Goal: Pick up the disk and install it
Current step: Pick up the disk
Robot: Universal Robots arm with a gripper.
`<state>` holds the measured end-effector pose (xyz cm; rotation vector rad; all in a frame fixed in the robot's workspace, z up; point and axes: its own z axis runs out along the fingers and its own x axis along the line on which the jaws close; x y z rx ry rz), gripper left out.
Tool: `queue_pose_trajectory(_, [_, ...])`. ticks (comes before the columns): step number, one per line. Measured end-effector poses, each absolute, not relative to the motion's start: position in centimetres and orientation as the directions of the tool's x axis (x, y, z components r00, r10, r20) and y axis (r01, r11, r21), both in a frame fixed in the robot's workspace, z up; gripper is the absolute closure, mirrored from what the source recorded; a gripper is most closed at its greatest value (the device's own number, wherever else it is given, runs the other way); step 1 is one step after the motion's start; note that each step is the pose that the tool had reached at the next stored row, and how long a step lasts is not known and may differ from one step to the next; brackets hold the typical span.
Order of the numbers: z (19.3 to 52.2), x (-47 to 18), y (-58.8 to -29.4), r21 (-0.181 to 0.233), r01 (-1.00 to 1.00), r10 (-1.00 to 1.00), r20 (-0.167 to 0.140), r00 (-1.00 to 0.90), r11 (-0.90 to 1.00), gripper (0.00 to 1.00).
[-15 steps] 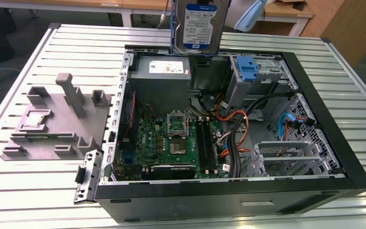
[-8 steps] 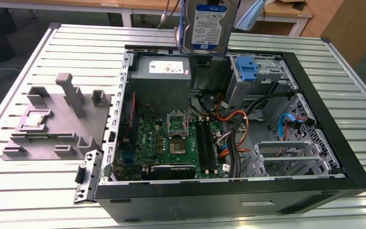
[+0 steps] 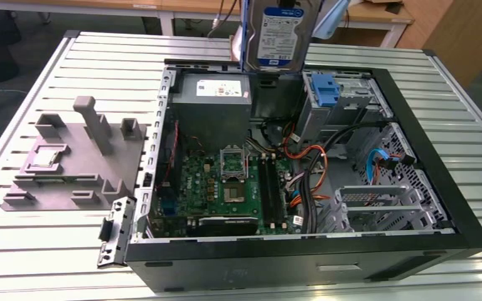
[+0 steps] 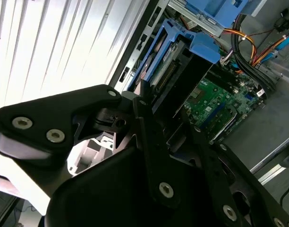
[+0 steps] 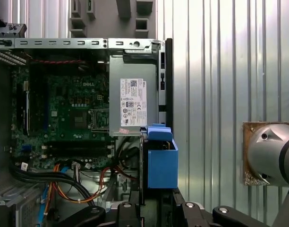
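Observation:
The disk (image 3: 278, 34) hangs upright above the far edge of the open computer case (image 3: 308, 266), its white-and-blue label facing the exterior view. Blue carrier rails run along its edges. In both wrist views my gripper (image 5: 158, 197) is shut on the disk (image 5: 162, 161), which shows edge-on with its blue carrier end pointing down at the case. The black fingers (image 4: 145, 106) clamp the disk (image 4: 165, 54) from both sides. It hovers over the gap between the grey power supply (image 3: 213, 94) and the drive bay holding a bare blue bracket (image 3: 329, 91).
Inside the case lie a green motherboard (image 3: 224, 182), orange and black cables (image 3: 312, 169) and a silver drive cage (image 3: 375, 207). A grey moulded fixture (image 3: 78, 157) stands on the slatted table (image 3: 442, 125) at the exterior view's left of the case.

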<state>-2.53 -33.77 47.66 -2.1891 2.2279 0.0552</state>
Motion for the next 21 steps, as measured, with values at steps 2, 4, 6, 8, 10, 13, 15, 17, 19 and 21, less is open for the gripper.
queue_pose_trajectory(2, [47.7, -2.5, -34.0, 0.013, -1.0, -0.999, -0.037, -0.018, 0.017, 0.65])
queue_pose_trajectory(4, [47.7, -2.5, -34.3, 0.013, -1.0, -0.999, -0.037, -0.018, 0.017, 0.65])
queue_pose_trajectory(6, [47.7, -2.5, -34.6, 0.013, -1.0, -0.999, -0.037, -0.018, 0.017, 0.65])
queue_pose_trajectory(8, [47.7, -2.5, -34.9, 0.013, -1.0, -0.999, -0.037, -0.018, 0.017, 0.65])
queue_pose_trajectory(10, [47.7, -2.5, -35.2, 0.013, -1.0, -0.999, -0.037, -0.018, 0.017, 0.65])
queue_pose_trajectory(13, [47.6, -2.5, -35.7, 0.013, -1.0, -0.999, -0.037, -0.018, 0.017, 0.65])
queue_pose_trajectory(15, [47.6, -2.5, -36.0, 0.013, -1.0, -0.999, -0.037, -0.018, 0.017, 0.65])
queue_pose_trajectory(17, [47.6, -2.5, -36.4, 0.013, -1.0, -0.999, -0.037, -0.018, 0.017, 0.65])
queue_pose_trajectory(19, [47.6, -2.5, -36.7, 0.013, -1.0, -0.999, -0.037, -0.018, 0.017, 0.65])
queue_pose_trajectory(21, [47.6, -2.5, -37.1, 0.013, -1.0, -0.999, -0.037, -0.018, 0.017, 0.65])
